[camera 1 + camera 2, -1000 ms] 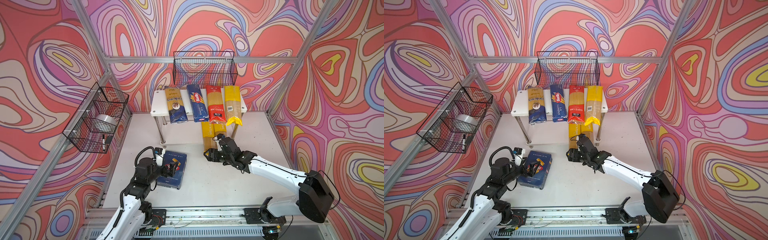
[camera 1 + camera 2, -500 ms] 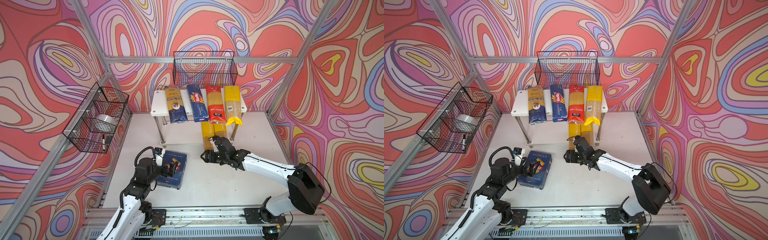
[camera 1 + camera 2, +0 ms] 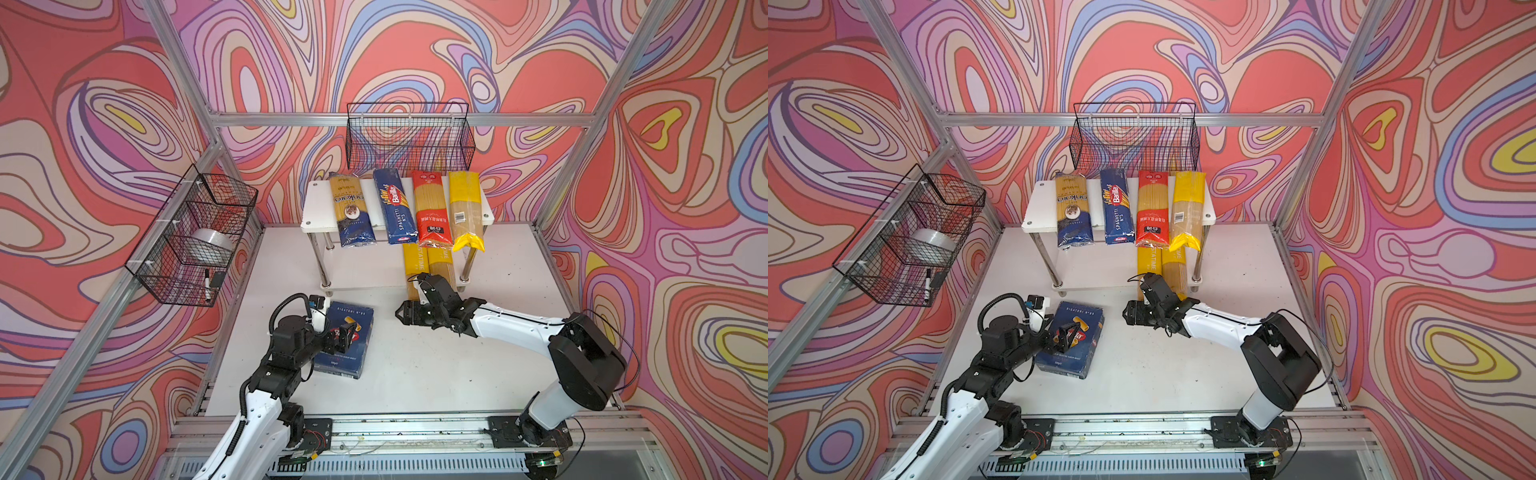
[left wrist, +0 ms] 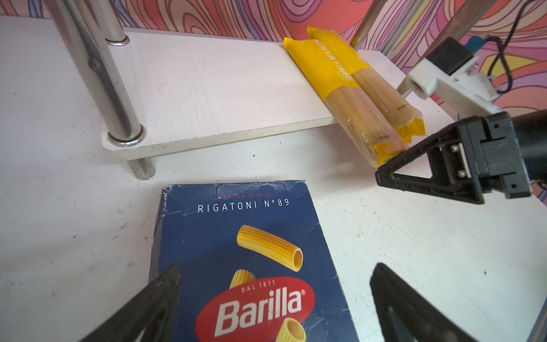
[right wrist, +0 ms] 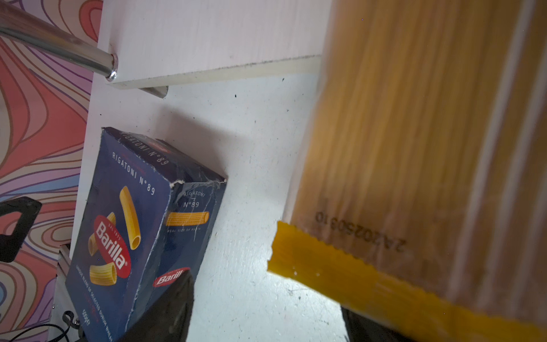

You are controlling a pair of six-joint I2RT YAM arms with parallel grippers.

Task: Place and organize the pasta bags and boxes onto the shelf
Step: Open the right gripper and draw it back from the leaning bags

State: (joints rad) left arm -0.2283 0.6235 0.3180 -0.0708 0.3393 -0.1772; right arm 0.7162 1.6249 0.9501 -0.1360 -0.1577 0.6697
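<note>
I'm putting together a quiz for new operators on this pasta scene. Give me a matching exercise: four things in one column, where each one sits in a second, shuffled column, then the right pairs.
Things
1. rigatoni box
2. Spaghetti n.5 box
3. two yellow Pasta Time packs
4. roll of tape

Places
A. lower board of the shelf
B. black wire basket on the side wall
C. table, in front of the shelf
D. top board of the shelf

Pairs: 1-C, 2-D, 3-A, 4-B
</note>
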